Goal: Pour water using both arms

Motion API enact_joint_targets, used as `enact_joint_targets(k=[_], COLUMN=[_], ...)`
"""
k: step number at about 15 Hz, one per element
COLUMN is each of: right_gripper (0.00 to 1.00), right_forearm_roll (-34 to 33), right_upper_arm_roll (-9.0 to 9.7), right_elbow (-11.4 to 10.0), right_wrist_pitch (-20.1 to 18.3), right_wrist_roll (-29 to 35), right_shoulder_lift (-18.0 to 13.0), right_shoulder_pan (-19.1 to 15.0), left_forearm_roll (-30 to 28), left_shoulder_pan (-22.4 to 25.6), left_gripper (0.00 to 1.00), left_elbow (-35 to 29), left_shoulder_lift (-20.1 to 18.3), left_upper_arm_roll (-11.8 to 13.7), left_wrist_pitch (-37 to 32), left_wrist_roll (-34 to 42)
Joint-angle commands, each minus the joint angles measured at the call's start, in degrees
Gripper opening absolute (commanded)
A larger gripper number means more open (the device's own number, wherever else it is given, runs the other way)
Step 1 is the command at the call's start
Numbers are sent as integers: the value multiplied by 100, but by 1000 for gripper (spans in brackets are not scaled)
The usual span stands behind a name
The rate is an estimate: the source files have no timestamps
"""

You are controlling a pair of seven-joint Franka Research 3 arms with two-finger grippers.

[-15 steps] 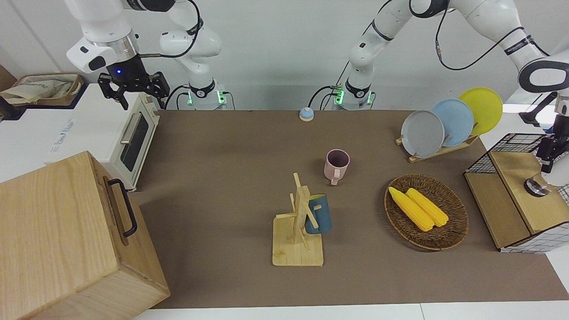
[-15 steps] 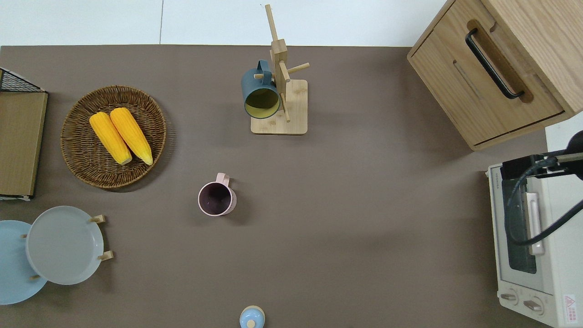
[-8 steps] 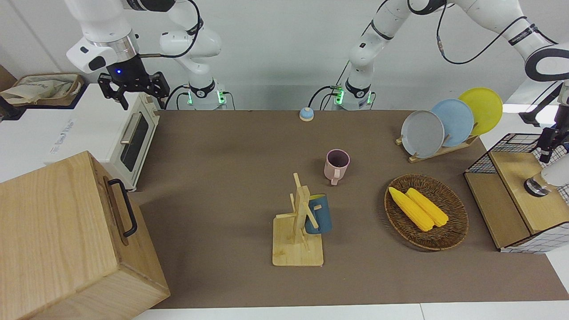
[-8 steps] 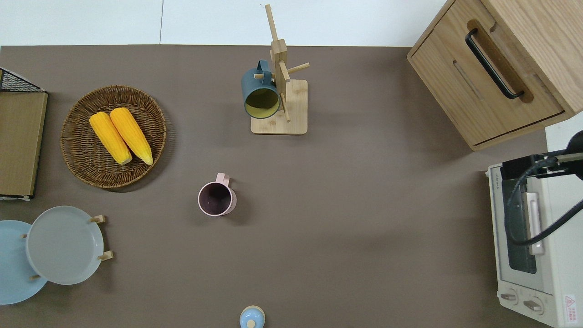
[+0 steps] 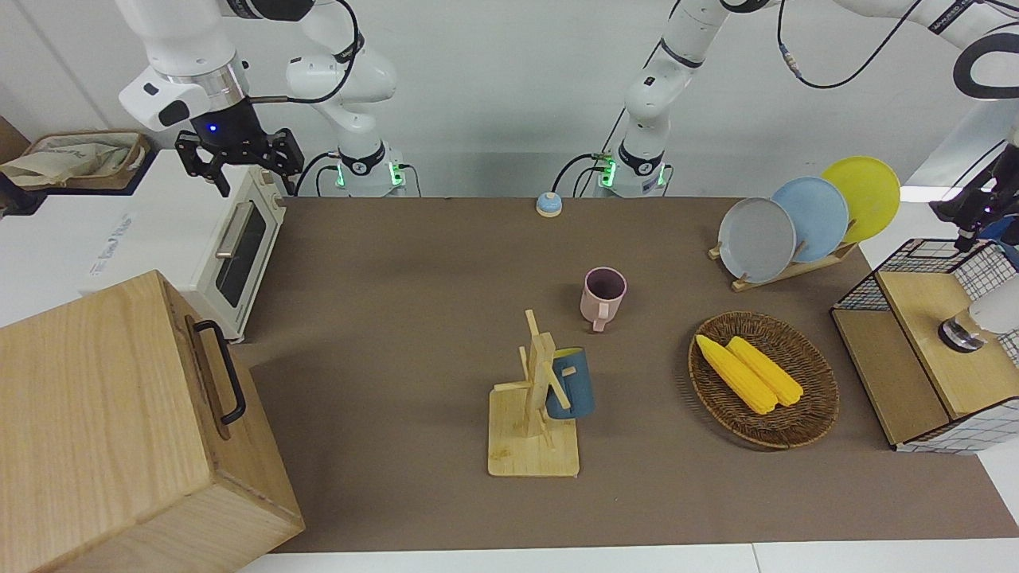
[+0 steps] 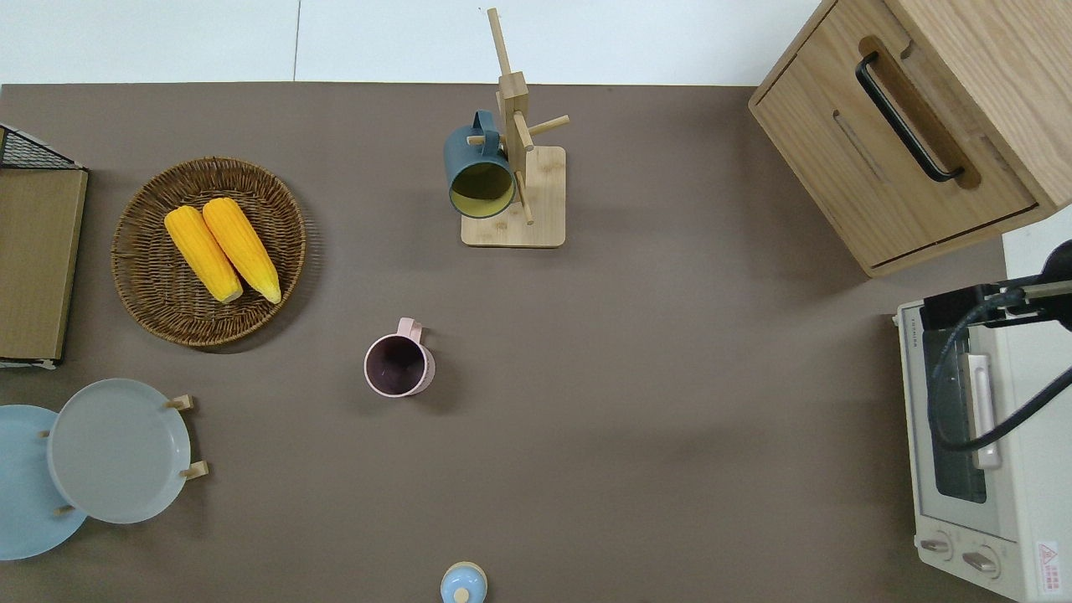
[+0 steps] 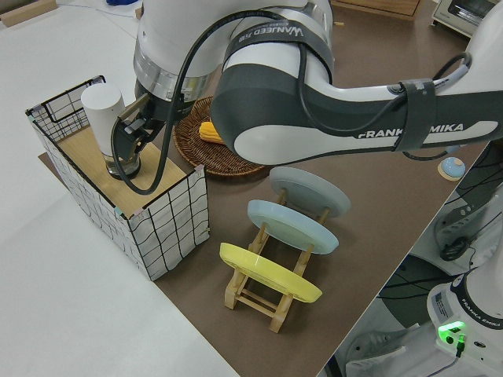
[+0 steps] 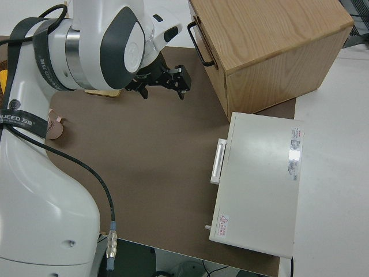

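A white bottle [image 5: 991, 312] with a silver base stands on the wooden shelf of a wire basket [image 5: 915, 270] at the left arm's end of the table; it also shows in the left side view [image 7: 104, 110]. My left gripper [image 5: 966, 213] hangs in the air over the basket, close by the bottle [image 7: 128, 140]; it is out of the overhead view. A pink mug [image 6: 399, 365] stands upright mid-table [image 5: 603, 294]. A blue mug [image 6: 479, 172] hangs on a wooden mug rack [image 5: 532, 422]. My right arm [image 5: 231, 155] is parked, its gripper open [image 8: 164, 84].
A wicker basket with two corn cobs [image 6: 209, 249] and a plate rack [image 5: 784, 223] lie toward the left arm's end. A toaster oven [image 6: 976, 444] and a wooden cabinet [image 6: 909, 126] are at the right arm's end. A small blue bell [image 5: 548, 204] is near the robots.
My left gripper has risen away from the bottle on the basket's shelf, and the bottle's white body now shows. The bottle stayed in place. The right arm has not moved.
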Motion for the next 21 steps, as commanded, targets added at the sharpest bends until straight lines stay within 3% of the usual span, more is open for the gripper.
enact_joint_targets(k=[1,5,11,21], right_gripper=[987,987,987,987], right_forearm_roll=[30,30,21,21], right_upper_arm_roll=[2,2,2,2], right_elbow=[89,98,89,89], right_wrist_pitch=[-12,-12,-12,-21], right_wrist_roll=[-136,-136,-136,-136], right_shoulder_lift=[51,51,51,51], right_shoulder_pan=[-27,-27,-27,-18], left_forearm_roll=[544,642,642,642], left_shoulder_pan=[-75,-84,-171,-1866], left_gripper=[995,995,995,995], left_elbow=[7,7,-1,7], left_shoulder_lift=[-265,-555,-714,-1100], left_upper_arm_roll=[-64,-213,-679,-443], left_wrist_pitch=[-702,-1397,-2311,-3059], left_wrist_roll=[-450,-486,-961,-1936])
